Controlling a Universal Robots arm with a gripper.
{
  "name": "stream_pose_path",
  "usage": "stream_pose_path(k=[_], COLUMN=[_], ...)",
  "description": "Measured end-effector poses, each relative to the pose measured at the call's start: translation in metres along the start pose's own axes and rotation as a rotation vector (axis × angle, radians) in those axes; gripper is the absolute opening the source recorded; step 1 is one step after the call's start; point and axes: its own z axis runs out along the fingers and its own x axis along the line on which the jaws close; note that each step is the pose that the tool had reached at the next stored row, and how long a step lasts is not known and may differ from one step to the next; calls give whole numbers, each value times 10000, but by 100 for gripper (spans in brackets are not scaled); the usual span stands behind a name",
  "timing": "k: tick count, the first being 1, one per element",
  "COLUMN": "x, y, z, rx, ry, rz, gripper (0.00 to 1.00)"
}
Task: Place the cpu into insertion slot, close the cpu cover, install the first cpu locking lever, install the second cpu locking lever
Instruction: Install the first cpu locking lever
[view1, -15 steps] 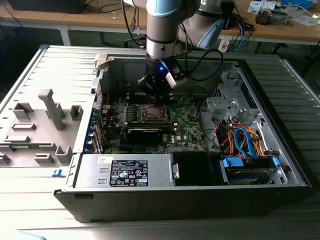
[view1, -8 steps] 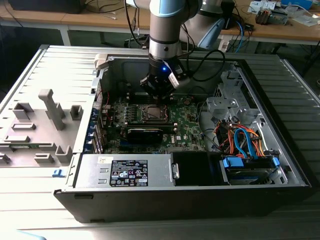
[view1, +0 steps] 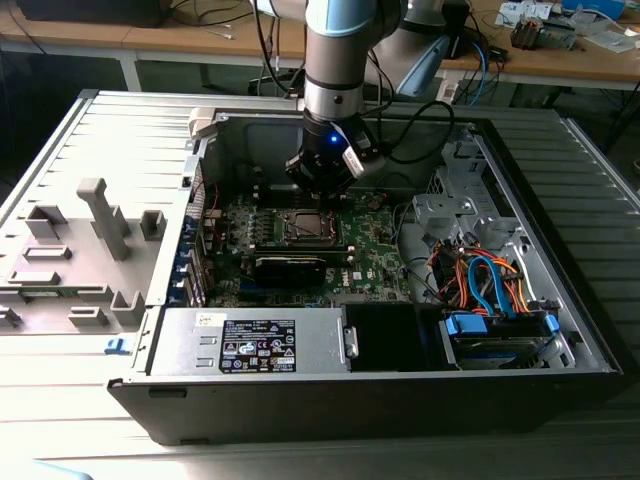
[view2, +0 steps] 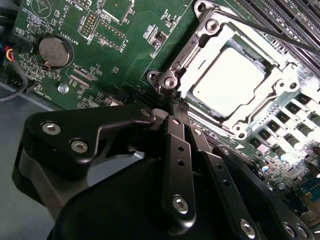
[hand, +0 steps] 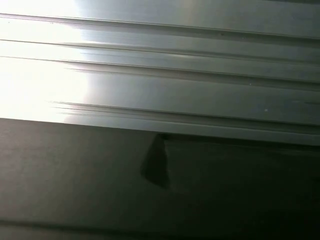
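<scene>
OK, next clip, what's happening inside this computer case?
A single robot arm reaches down into an open desktop computer case, its black gripper poised at a corner of the insertion slot on the green motherboard. In the second wrist view the silvery-grey square cpu already sits in the slot, with the thin silvery metal cpu cover lying down around it. The fingers look closed together at a corner of the frame.

Ribbed grey table (view1: 590, 200) under open computer case (view1: 400, 385) and grey fixture tray (view1: 75, 265).
</scene>
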Motion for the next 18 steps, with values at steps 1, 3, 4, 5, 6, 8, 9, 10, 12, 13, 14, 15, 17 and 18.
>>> stream_pose_path(k=[1, 3, 4, 5, 6, 8, 9, 10, 12, 13, 14, 15, 17, 18], x=[0, -2, -2, 0, 1, -4, -2, -2, -4, -3, -3, -3, 5, 8], y=[2, 17, 32, 36, 37, 44, 41, 41, 40, 37, 32, 11, -57, -88], z=[0, 0, -4, -8, -13, -45, -72, -95, -129, -145, -149, -145, -149, -147], rx=[2, -9, -18, -21, -26, -59, -62, -68, -103, -122, -152, -194, -192, -195], ry=[0, -3, -2, 1, 0, -11, -8, -8, -15, -9, -20, -34, -24, -24], rz=[-3, -9, -14, -15, -14, -11, -11, -11, -13, -13, -11, -10, -12, -12], gripper=[11, 11, 11, 11, 11, 11, 11, 11, 11, 11, 11, 11, 11, 11])
